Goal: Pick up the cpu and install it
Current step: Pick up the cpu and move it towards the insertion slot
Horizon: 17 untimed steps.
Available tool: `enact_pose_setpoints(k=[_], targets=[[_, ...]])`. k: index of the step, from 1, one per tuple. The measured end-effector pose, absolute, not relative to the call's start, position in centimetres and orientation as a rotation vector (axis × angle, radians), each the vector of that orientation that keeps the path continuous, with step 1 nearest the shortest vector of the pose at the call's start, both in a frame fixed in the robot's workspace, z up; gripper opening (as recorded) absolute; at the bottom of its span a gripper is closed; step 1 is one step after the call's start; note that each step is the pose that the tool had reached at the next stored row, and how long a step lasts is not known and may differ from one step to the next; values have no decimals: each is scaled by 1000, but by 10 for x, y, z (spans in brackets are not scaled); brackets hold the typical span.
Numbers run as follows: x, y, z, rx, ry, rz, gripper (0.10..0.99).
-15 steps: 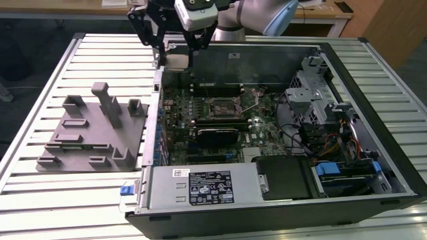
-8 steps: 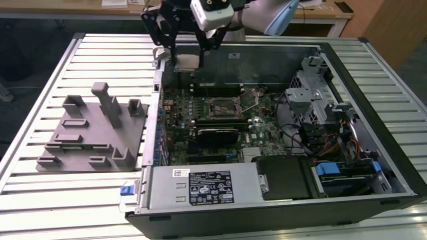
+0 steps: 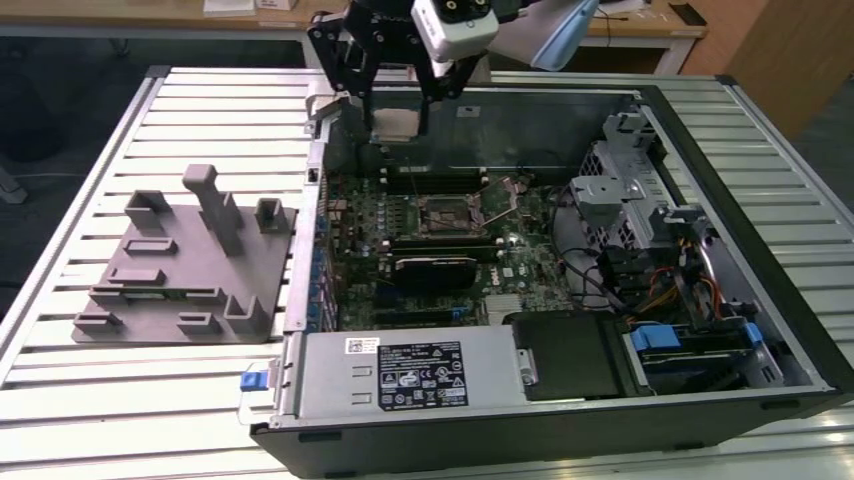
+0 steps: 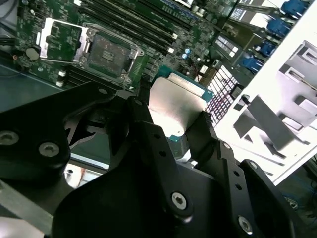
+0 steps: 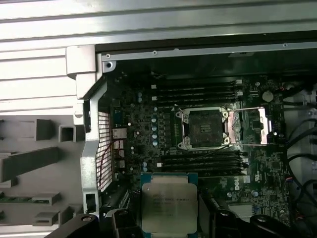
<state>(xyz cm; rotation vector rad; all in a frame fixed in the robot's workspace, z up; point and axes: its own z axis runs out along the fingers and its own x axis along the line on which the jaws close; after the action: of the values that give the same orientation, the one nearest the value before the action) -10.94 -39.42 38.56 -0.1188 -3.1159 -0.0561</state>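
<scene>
The exterior view stands off the arm, high and tilted down over the slatted table (image 3: pixel 80 400). It is far enough back to take in the whole open computer case (image 3: pixel 534 445) and the grey fixture (image 3: pixel 180 265) beside it. The first wrist view rides above the gripper (image 5: pixel 168 220), facing almost straight down onto the motherboard socket (image 5: pixel 204 128). The second wrist view sits close behind the gripper's black links, looking slantwise past the clamped cpu (image 4: pixel 173 106). All three views share the socket, the fixture and the cpu.
</scene>
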Motion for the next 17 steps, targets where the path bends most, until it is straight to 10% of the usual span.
enact_pose_setpoints(k=[17], targets=[[-66, -394, 386, -119, -3116, -56, 541]])
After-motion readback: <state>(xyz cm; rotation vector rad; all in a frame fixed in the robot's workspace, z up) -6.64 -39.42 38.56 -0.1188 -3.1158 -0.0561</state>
